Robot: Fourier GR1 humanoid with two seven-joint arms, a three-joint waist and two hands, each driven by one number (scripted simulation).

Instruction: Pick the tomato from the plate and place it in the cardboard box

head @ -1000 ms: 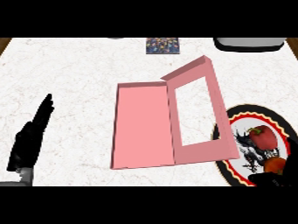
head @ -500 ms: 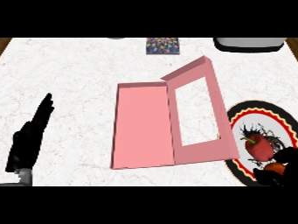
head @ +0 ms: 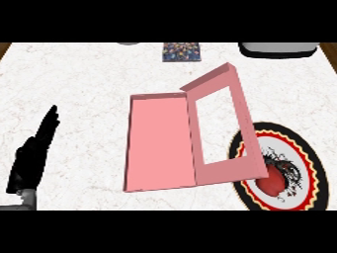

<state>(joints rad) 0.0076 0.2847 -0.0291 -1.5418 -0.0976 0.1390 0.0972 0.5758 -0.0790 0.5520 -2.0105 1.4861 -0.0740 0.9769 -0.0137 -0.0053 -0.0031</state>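
A red pepper lies on the plate (head: 311,157), a round plate with a black, red and yellow rim at the counter's right front. The cardboard box (head: 160,143) is pink and lies open in the middle, its windowed lid (head: 222,123) tilted up to the right and covering the plate's left edge. My left hand (head: 31,158) rests open at the left front, fingers straight and pointing away, holding nothing. No part of my right hand shows in the head view.
A dark patterned square (head: 182,52) lies at the counter's far edge. A grey and white appliance (head: 276,48) stands at the far right. Wooden floor shows past the counter's left and right edges.
My right hand, which was at the plate's lower right by the tomato, has dropped out of view. The tomato is gone from the plate. The left hand has not moved.
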